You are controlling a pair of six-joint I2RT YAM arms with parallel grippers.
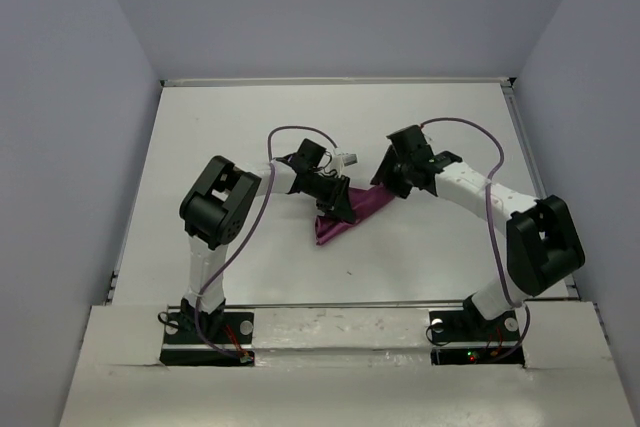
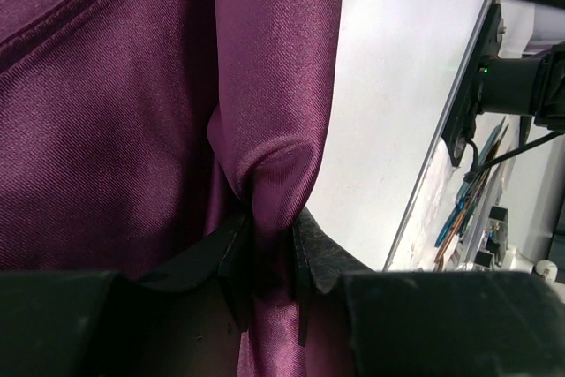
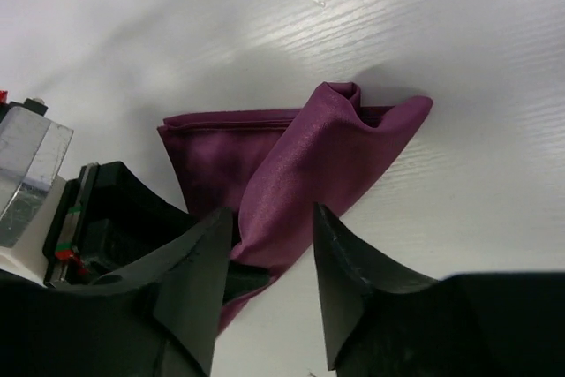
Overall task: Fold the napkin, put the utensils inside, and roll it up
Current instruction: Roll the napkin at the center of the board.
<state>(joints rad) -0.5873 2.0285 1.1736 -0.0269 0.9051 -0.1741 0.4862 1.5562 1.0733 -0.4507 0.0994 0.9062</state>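
While the top view hides both grips behind the arms, left wrist view shows the left gripper clamped on a napkin fold | right wrist view: right gripper fingers apart above the bunched napkin | napkin lies mid-table

I work in a lab test booth. Plain pale walls box in my white worktop, and my arms are bolted at its near edge.
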